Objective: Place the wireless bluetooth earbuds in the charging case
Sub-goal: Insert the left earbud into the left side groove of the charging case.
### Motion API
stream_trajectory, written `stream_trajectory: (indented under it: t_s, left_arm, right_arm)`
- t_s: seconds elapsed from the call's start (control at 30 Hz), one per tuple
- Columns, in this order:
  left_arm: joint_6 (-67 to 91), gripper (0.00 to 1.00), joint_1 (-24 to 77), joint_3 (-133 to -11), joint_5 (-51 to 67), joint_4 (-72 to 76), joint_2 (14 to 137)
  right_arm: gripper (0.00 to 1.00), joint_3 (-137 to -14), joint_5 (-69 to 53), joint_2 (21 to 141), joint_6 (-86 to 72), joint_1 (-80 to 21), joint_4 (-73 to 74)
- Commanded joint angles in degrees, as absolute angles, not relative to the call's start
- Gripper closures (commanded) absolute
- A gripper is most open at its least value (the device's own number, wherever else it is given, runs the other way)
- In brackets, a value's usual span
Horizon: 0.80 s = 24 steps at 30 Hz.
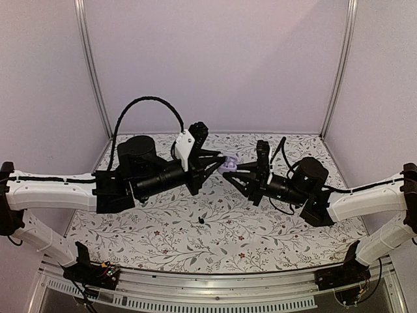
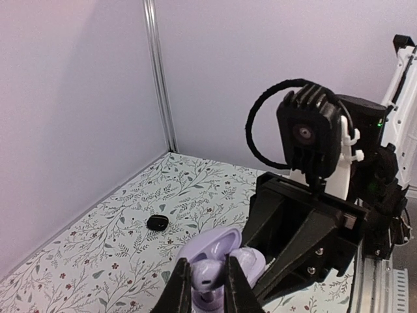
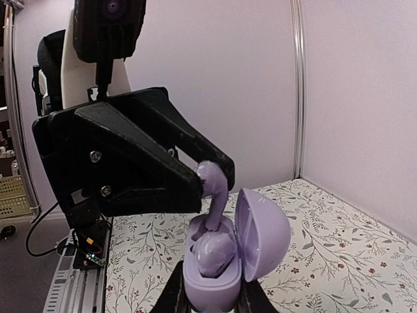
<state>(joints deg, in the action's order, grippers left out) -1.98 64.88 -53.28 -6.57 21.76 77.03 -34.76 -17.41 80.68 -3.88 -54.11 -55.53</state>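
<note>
The charging case (image 3: 228, 287) is pale lavender with its lid (image 3: 264, 235) hinged open. My right gripper (image 3: 212, 305) is shut on its base and holds it above the cloth. One lavender earbud (image 3: 215, 251) sits in a pocket of the case. My left gripper (image 2: 207, 280) is shut on the other lavender earbud (image 2: 208, 270), and that earbud (image 3: 214, 186) has its stem tip down in the free pocket. In the top view both grippers meet at the case (image 1: 228, 164) above the middle of the table.
A small black piece (image 2: 157, 222) lies on the floral cloth (image 1: 195, 241), near the middle in the top view (image 1: 202, 221). Pale walls with metal corner posts (image 1: 91, 65) close in the back and sides. Both arms reach inward over the cloth.
</note>
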Motion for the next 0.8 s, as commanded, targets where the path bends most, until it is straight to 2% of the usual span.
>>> stream_trajectory:
  t_s: [0.0,0.77]
  left_arm:
    - [-2.68,0.92,65.57,-54.88,-7.81,20.89,78.2]
    - [-7.15,0.91,69.0,-56.34,-13.97,19.07,81.38]
  right_arm:
    - [1.0,-34.81,-18.8,79.89,-3.96,-54.49,-57.87]
    - [1.0,-33.84,-10.37,76.85,-5.87,-54.49,-57.72]
